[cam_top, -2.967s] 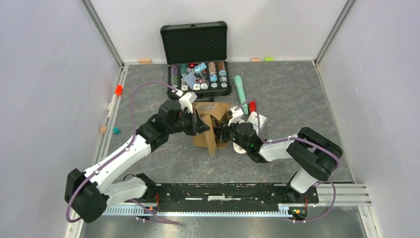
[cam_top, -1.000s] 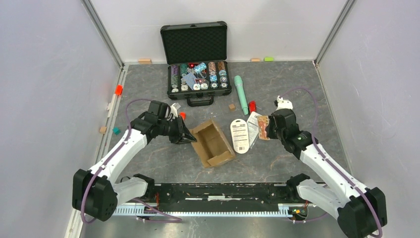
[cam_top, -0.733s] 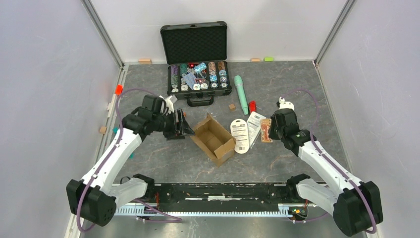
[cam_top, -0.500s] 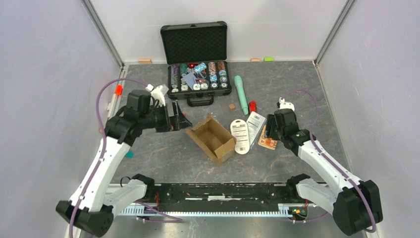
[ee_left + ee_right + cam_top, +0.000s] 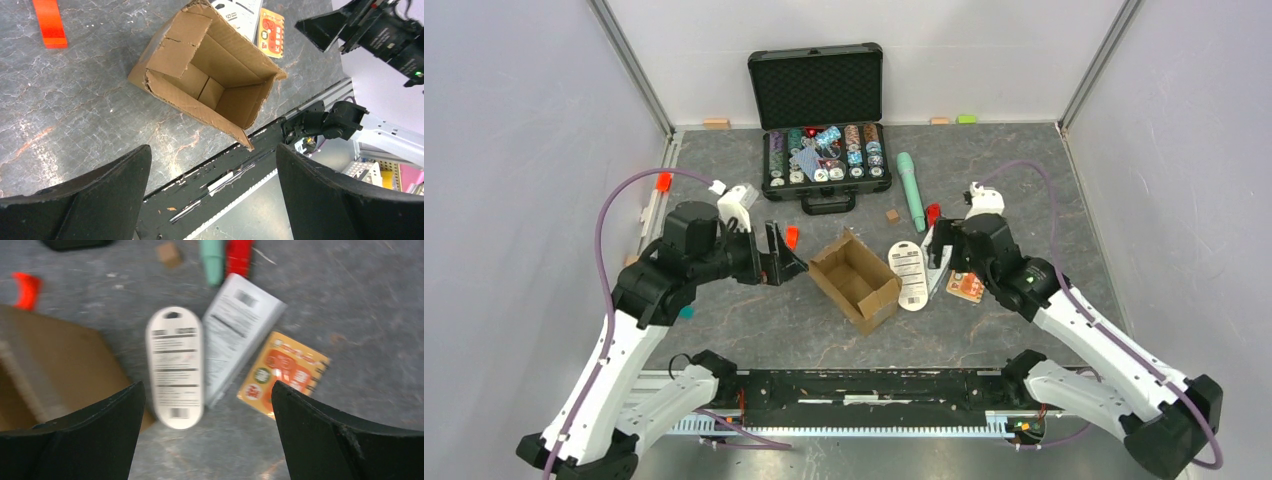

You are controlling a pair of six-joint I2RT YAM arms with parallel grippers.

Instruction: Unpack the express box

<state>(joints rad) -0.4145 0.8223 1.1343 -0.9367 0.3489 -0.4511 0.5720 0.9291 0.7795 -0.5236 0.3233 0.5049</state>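
Note:
The express box (image 5: pixel 856 281) lies open and empty in the middle of the grey table, its brown inside showing in the left wrist view (image 5: pixel 210 82). Left of it, clear of its flap, my left gripper (image 5: pixel 782 252) stands open with nothing between its fingers. A white oval card (image 5: pixel 909 273), a white packet (image 5: pixel 941 247) and an orange packet (image 5: pixel 967 288) lie right of the box, seen again as the white oval card (image 5: pixel 175 366), the white packet (image 5: pixel 235 330) and the orange packet (image 5: pixel 282 371). My right gripper (image 5: pixel 936 240) hovers open above them, empty.
A black case of poker chips (image 5: pixel 824 160) stands open at the back. A teal cylinder (image 5: pixel 911 188), a red piece (image 5: pixel 933 213) and a small brown cube (image 5: pixel 891 214) lie behind the packets. An orange block (image 5: pixel 791 237) lies by the left gripper.
Both grippers opened. The left let go of the box and drew back left. The right dropped the orange packet on the table and lifted away over the packets.

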